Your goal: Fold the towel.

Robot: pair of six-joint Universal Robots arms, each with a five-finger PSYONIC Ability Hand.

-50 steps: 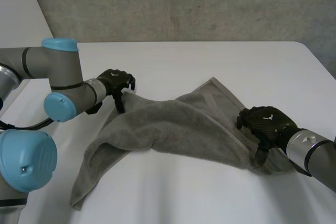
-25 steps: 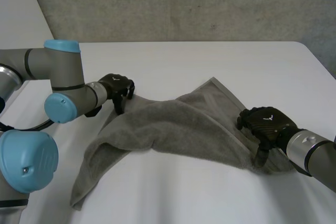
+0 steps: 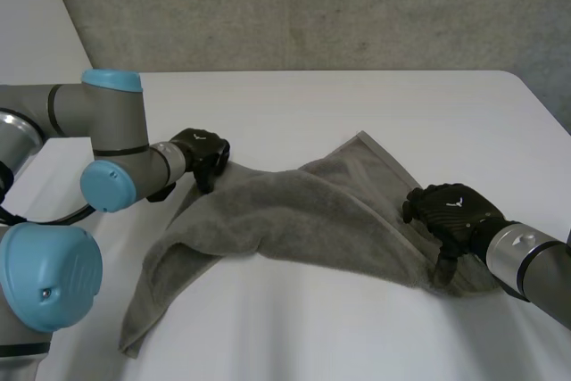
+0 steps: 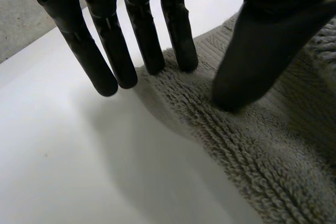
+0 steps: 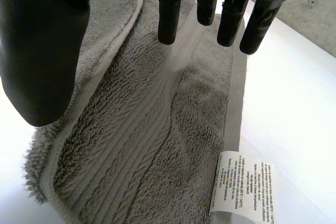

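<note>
Fingers [image 4: 107, 51] of the left hand [image 3: 203, 147] are pointing down straight. Their tips are touching the towel's [image 3: 303, 211] border and the bare table [image 3: 357, 104] beside it. The thumb [image 4: 257, 51] is pressing on the pile just beside them. Nothing is being pinched between them, so this hand is holding nothing.

The white table is carrying everything, with a grey concrete wall [image 3: 312, 6] standing behind it. The grey towel is lying crumpled across the middle of the table. It is running from the near left side, past the left hand, up to a far corner and down to the right hand. A long ridge of cloth is rising between the two hands.

The left arm [image 3: 98, 122] is reaching in from the left side, and the right arm [image 3: 526, 260] is coming in from the near right.

The right hand [image 3: 451, 211] is hanging over the towel's near right corner. Its fingers [image 5: 170, 9] are straight and spread above the ribbed band, and its thumb [image 5: 42, 51] is standing well apart from them. This hand is also gripping nothing.

A small white label [image 5: 241, 184] is sticking out from the hem near that corner, lying flat on the table.
</note>
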